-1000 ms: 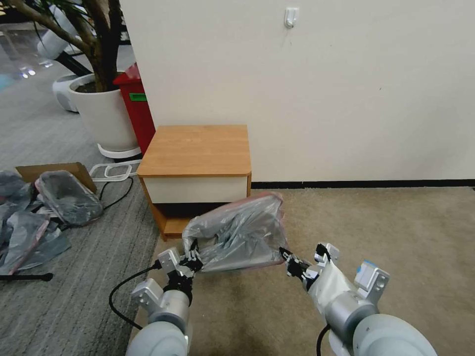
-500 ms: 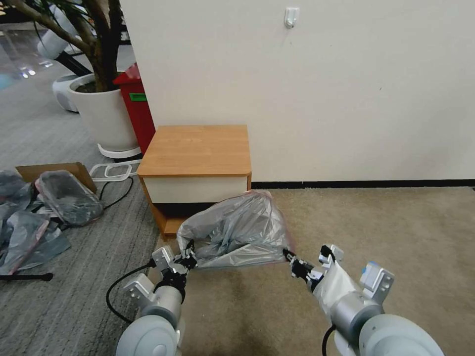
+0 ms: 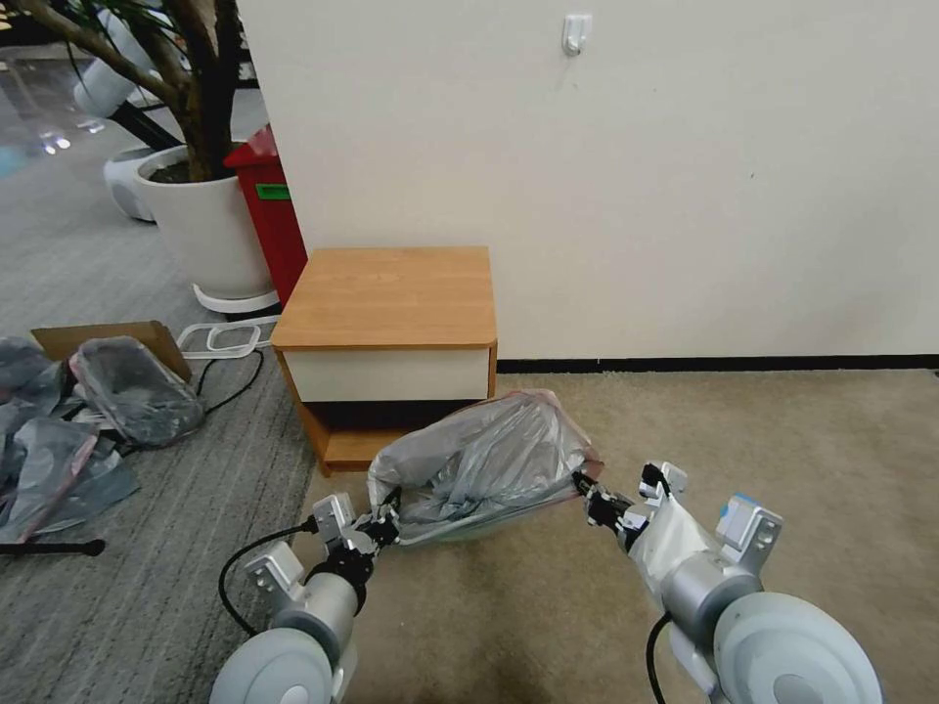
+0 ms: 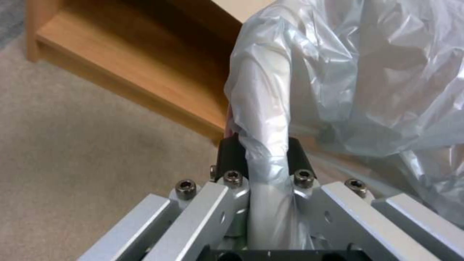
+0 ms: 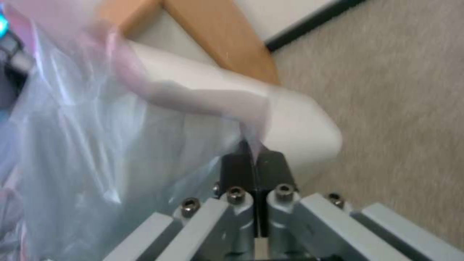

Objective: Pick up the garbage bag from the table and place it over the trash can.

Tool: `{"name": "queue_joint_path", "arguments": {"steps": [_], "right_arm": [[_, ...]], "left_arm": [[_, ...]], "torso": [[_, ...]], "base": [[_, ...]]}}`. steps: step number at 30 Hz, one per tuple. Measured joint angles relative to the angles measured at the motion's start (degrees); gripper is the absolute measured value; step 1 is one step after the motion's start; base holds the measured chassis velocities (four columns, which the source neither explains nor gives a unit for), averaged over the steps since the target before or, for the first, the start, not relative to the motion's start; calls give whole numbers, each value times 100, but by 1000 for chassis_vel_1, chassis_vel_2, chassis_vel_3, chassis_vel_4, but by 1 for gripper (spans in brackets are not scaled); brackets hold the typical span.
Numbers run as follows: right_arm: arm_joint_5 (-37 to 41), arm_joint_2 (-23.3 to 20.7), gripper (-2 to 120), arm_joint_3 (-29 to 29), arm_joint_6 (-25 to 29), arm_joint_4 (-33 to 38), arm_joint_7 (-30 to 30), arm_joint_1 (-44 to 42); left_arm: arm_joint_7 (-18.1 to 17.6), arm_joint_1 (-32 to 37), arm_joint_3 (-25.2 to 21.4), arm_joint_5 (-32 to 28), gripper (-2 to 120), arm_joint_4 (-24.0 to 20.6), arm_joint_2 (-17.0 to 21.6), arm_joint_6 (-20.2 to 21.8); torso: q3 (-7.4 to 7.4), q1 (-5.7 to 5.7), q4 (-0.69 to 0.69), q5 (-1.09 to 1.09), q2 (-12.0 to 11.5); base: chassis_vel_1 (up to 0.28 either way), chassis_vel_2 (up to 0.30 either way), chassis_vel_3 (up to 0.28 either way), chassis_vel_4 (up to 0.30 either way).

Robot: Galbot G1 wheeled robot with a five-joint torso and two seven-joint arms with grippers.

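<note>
Both grippers clamped on garbage bag [image 3: 484, 460] edges: L gripper [image 3: 383, 528], R gripper [image 3: 590, 492]. Bag w/ can inside sat lower, shifted right vs 1s ago, near table [image 3: 389, 293] front; being seated over trash can [image 5: 295, 130].

The garbage bag [image 3: 479, 460] is thin, crinkly plastic film — grey, see-through and glossy where light catches its folds, with a pinkish rim. The table [image 3: 391, 293] has a smooth, satin wood-grain top in orange-brown and a flat, matt white drawer front. Under it lies short beige carpet [image 3: 782, 450], rough and matt, next to grey ribbed carpet [image 3: 127, 548]. The left gripper [image 4: 261, 156] has matt black pads on brushed silver metal links with steel screws; the right gripper [image 5: 255, 163] is built the same. The wall [image 3: 636, 176] is matt cream paint — faintly scuffed.
</note>
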Motion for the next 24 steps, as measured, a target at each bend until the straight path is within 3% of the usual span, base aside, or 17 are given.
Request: {"name": "queue_joint_path", "arguments": {"steps": [2,8,12,13,15,16,18,24], "right_arm": [[-327,51,12,-25,-27,114,-210,-141],[-1187,105,30,-27,-60,148,-981,-487],[-1736,161,47,-25,728,150,-1915,-587],[-1736,161,47,-25,728,150,-1915,-587],[-1869,209,55,-4,1372,74,-2564,-401],[-1869,209,55,-4,1372,74,-2564,-401],[-1930,274,68,-34,1763,-211,-2910,-223],[-2117,494,88,-186,1890,-606,-3121,-124]], "left_arm": [[-275,-101,-33,-109,4,121,-17,73],[-524,-234,-114,-279,4,330,17,126],[-639,-215,-162,-548,4,311,19,254],[-639,-215,-162,-548,4,311,19,254],[-667,-145,-163,-648,4,241,17,348],[-667,-145,-163,-648,4,241,17,348],[-679,-94,-161,-669,4,175,18,397],[-718,-66,-141,-703,4,60,32,439]], "torso": [[0,0,1,0,0],[0,0,0,0,0],[0,0,-1,0,0],[0,0,-1,0,0],[0,0,0,-2,0],[0,0,0,-2,0],[0,0,1,1,0],[0,0,1,0,0]], "base": [[0,0,0,0],[0,0,0,0],[0,0,0,0],[0,0,0,0],[0,0,0,0],[0,0,0,0],[0,0,0,0],[0,0,0,0]]}}
